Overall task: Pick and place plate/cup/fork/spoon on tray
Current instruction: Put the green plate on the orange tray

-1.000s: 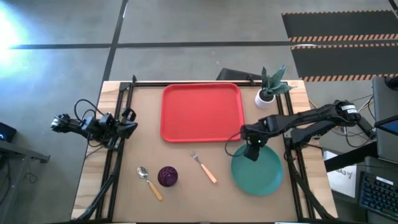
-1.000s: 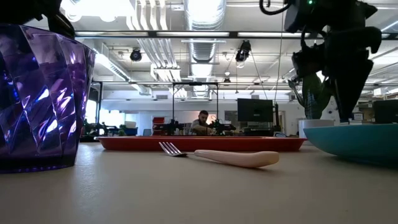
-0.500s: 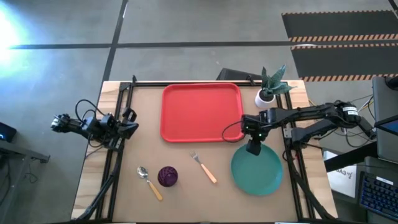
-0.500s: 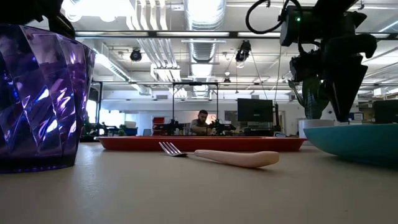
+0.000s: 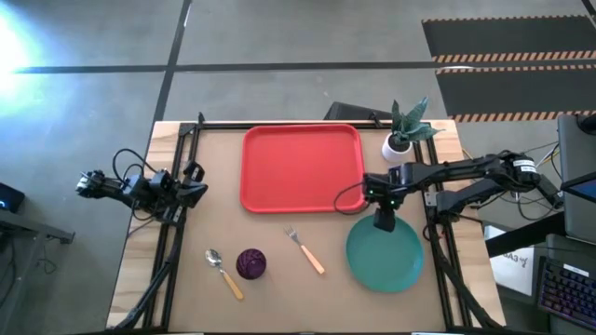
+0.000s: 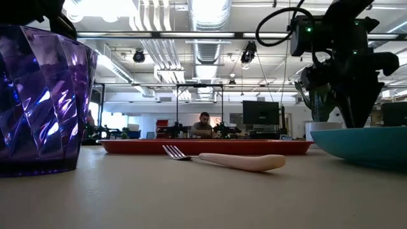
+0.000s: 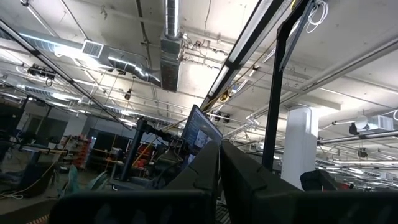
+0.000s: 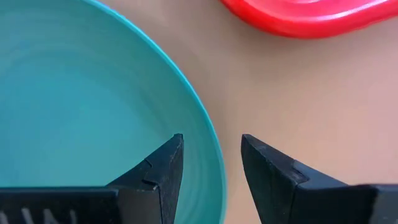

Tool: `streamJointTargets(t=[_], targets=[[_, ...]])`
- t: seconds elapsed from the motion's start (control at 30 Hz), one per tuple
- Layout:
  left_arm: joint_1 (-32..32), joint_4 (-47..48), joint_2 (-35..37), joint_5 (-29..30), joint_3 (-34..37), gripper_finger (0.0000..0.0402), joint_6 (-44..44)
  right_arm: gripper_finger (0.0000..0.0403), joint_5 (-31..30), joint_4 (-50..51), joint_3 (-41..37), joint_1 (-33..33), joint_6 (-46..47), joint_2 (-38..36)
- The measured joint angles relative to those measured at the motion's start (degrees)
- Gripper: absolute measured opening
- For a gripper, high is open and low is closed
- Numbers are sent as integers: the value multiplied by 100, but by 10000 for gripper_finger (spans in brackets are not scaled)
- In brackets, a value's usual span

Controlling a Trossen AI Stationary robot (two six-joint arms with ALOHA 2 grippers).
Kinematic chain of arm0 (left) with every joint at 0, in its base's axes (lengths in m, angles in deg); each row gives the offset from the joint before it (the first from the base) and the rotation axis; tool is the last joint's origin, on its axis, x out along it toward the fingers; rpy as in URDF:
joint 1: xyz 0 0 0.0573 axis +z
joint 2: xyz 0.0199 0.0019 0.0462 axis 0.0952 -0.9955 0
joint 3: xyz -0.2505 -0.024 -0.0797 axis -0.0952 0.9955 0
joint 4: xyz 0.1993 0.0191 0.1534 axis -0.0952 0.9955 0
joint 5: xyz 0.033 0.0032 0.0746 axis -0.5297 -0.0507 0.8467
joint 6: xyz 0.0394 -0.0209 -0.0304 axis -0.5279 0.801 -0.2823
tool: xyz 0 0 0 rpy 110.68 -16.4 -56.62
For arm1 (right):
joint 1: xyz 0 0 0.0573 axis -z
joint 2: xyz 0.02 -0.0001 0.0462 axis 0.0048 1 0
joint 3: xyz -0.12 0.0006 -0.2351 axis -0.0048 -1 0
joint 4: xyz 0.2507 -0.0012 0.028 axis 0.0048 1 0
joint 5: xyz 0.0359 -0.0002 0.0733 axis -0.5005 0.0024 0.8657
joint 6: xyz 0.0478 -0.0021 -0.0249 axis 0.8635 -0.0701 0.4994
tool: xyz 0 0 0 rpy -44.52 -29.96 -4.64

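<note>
The teal plate (image 5: 386,256) lies on the table at the near right. My right gripper (image 5: 383,223) points down over the plate's far-left rim (image 8: 208,149), open. One finger is inside the rim and one outside, with no touch that shows. The red tray (image 5: 301,167) lies at the far middle. The fork (image 5: 306,251), the purple cup (image 5: 250,263) and the spoon (image 5: 223,272) lie in front of it. My left gripper (image 5: 191,186) waits shut at the table's left edge.
A small white pot with a green plant (image 5: 402,130) stands at the far right, beside the tray's corner. Black frame rails run along the table's left, right and far edges. Bare tabletop lies between the tray and the tableware.
My right gripper has shifted a little toward the table's far edge over the plate's far-left rim, and its arm has straightened. Its fingers stay open. Plate, fork, cup and spoon have not moved.
</note>
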State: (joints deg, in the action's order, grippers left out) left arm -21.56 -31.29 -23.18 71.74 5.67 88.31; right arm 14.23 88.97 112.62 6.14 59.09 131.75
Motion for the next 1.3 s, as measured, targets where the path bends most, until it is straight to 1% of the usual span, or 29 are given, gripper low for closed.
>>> streamJointTargets(t=[0.1, 0.33, 0.6, 0.7, 0.77, 0.87, 0.9, 1.17, 1.3], targets=[[0, 0, 0, 0, 0, 0, 0, 151, 37, -138, -180, 0, 52, 0], [0, -2, 0, 0, 0, 0, 2, 151, 470, -873, -706, 0, 351, 0], [0, -6, 0, 1, 2, 0, 4, 145, 513, -1476, -1101, 0, 495, -2], [0, -9, 0, 0, 2, 0, 4, 122, 477, -1495, -1119, 0, 567, -2], [0, -9, 0, 2, 2, 0, 4, 91, 511, -1493, -1117, 0, 577, -2], [0, -8, 0, 2, 2, 0, 4, 30, 692, -1593, -1092, -7, 647, -3], [0, -10, 0, 1, 2, 0, 6, 23, 700, -1634, -1092, -6, 686, -7], [0, -8, 0, 0, 2, 0, 9, 11, 720, -1904, -1091, -11, 1298, -42], [0, -11, 0, 2, 2, 0, 17, 9, 696, -2476, -1103, -128, 1737, -263]])
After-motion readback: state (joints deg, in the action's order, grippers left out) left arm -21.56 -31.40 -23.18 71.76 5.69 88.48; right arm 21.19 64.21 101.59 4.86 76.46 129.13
